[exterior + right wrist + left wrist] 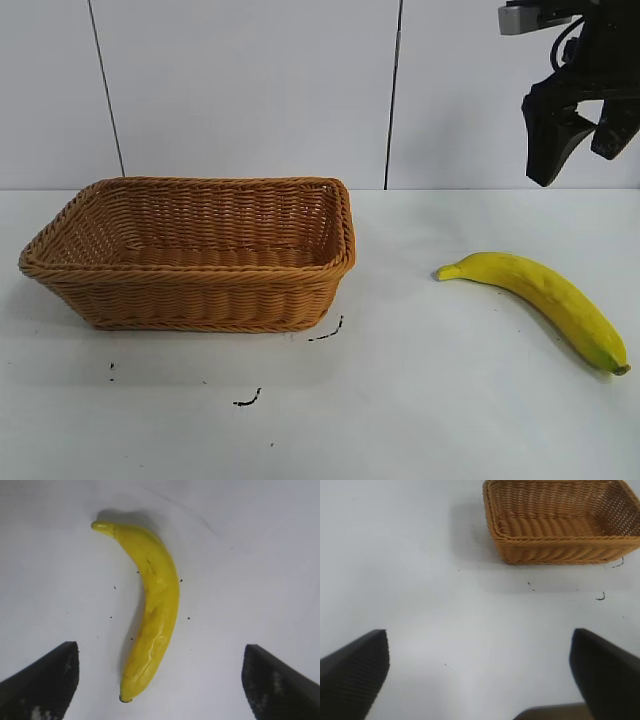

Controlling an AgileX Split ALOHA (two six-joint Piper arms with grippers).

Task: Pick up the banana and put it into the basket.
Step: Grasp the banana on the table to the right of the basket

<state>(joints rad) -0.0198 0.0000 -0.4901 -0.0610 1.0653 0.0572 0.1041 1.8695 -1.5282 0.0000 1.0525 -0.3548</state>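
A long curved yellow banana (pixel 545 297) lies flat on the white table at the right, its stem end toward the basket. The tan wicker basket (pixel 190 295) stands at the left with nothing visible inside. My right gripper (pixel 580 150) hangs high above the banana, open and holding nothing. In the right wrist view the banana (pixel 152 610) lies on the table between and beyond the two spread fingers (pixel 45 680). My left gripper (pixel 480 650) is open over bare table, with the basket (pixel 560 550) farther off. The left arm is out of sight in the exterior view.
Small black marks (pixel 325 333) dot the white table (pixel 420 400) in front of the basket. A pale panelled wall (pixel 250 90) rises behind the table.
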